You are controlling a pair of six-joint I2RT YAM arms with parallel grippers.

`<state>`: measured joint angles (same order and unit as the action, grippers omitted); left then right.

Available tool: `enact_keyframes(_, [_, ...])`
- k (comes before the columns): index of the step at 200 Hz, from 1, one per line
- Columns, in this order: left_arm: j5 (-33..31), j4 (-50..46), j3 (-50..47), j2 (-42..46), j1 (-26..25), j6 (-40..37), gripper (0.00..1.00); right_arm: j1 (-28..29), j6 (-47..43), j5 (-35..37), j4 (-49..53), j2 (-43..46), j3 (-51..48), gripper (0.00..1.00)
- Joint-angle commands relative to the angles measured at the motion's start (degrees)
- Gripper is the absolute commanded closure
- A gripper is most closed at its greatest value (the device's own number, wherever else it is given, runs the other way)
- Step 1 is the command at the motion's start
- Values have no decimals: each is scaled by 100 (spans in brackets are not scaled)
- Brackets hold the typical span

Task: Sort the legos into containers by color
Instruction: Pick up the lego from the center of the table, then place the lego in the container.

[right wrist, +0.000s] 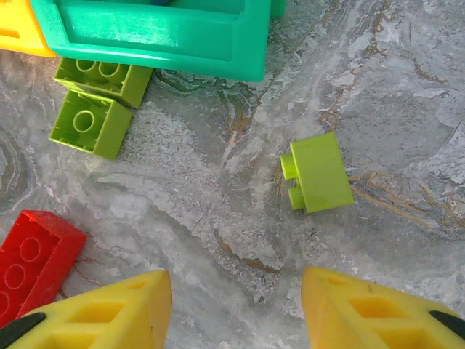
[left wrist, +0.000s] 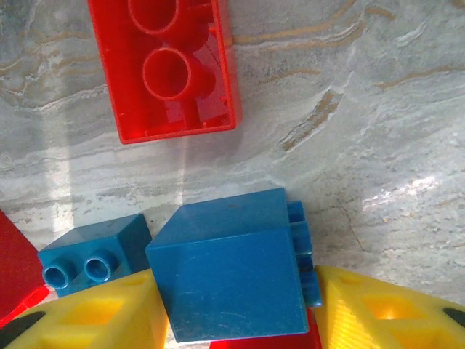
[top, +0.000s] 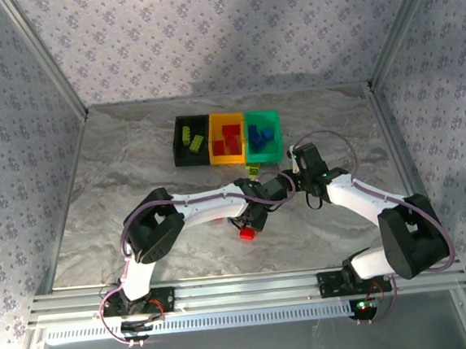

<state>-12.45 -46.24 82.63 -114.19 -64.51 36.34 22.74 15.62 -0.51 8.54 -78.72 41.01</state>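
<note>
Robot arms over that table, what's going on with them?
They are sorting bricks by colour: lime in the black bin, red in the yellow bin, blue in the teal bin. The left gripper looks closed on a blue brick, with a red brick loose on the table beyond it. The right gripper is open near the teal bin, a lime brick lying ahead of it.
</note>
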Motion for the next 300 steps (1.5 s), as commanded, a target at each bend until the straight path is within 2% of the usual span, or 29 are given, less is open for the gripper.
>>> enact_keyframes(1, [-9,-16,242,78,-9,-29,51,-33,62,-57,-32,123,-76,48])
enact_keyframes(9, [-12,-21,285,98,-8,-54,56,-27,64,-68,-29,119,-76,48])
enact_keyframes(54, [-178,-63,554,307,-9,-188,57,-33,64,-25,-35,203,-102,48])
enact_keyframes(82, [-454,-289,1165,354,72,-454,56,-46,107,-9,-50,238,-138,48])
enact_keyframes(102, [-381,-310,1729,222,320,-711,56,-42,224,-68,-118,248,-172,48])
enact_keyframes(148, [-31,-332,3441,-635,1086,-1269,56,-49,373,114,-137,292,-238,48])
enact_keyframes(174, [318,-726,4822,-1545,1463,-1436,56,-60,620,180,-418,467,-460,48])
enact_keyframes(192, [339,-944,5685,-2112,1633,-1529,56,-59,653,196,-472,638,-530,48])
enact_keyframes(216, [486,-955,6474,-2672,1872,-1540,55,-59,653,288,-493,796,-627,47])
enact_keyframes(282, [1007,-90,6841,-3281,2155,-1252,53,-76,653,238,-503,638,-547,47])
enact_keyframes(300, [1051,-112,6919,-3324,2153,-1226,41,-86,644,250,-519,631,-548,47])
